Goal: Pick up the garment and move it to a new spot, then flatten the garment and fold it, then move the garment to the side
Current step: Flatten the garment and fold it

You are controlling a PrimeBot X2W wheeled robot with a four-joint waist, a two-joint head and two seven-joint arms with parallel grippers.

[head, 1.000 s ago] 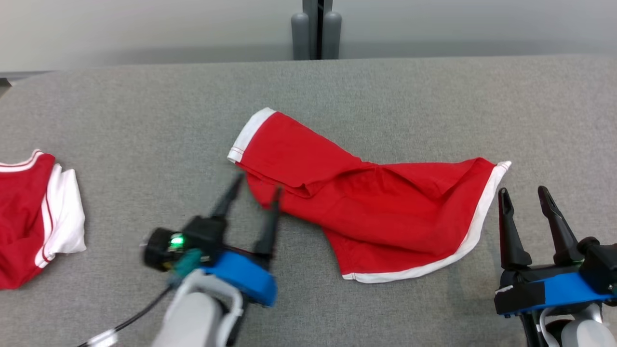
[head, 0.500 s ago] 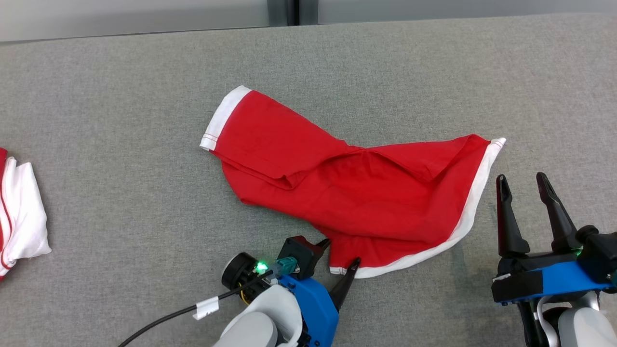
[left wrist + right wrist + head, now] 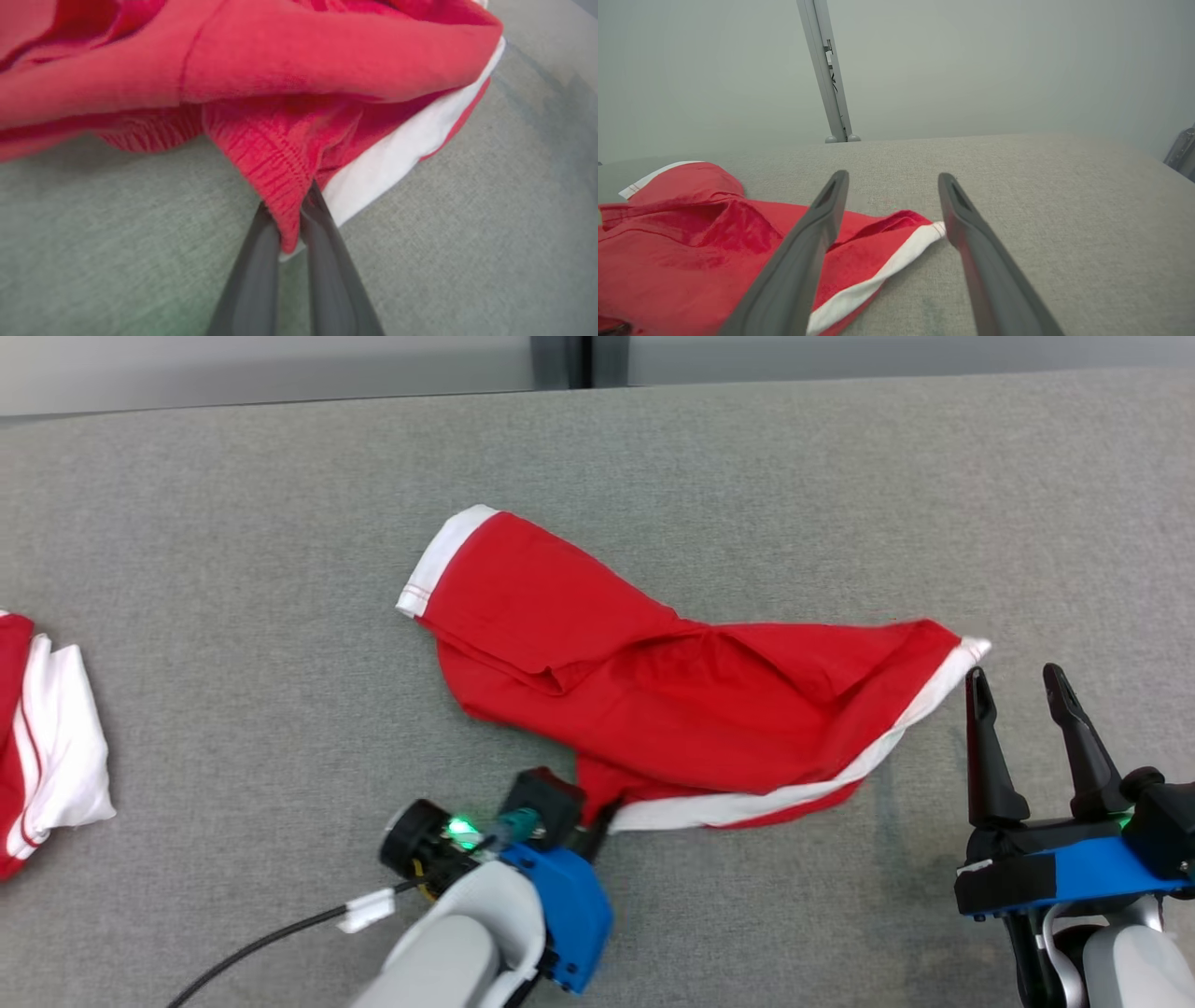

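The garment is a red pair of shorts with white trim, lying rumpled in the middle of the grey table. My left gripper is shut on its near-left corner, the ribbed red waistband pinched between the two dark fingers, and the near edge is folded over. My right gripper stands open just right of the garment's white-edged right tip, with nothing between its fingers. From the right wrist, that gripper points over the same white hem.
A second red-and-white garment lies folded at the table's left edge. The grey table runs back to a pale wall with a grey post. A black cable trails from my left wrist.
My left gripper closed on the garment's near corner and drew it left, folding the white-trimmed near edge over. The right gripper stayed open. The camera shifted slightly.
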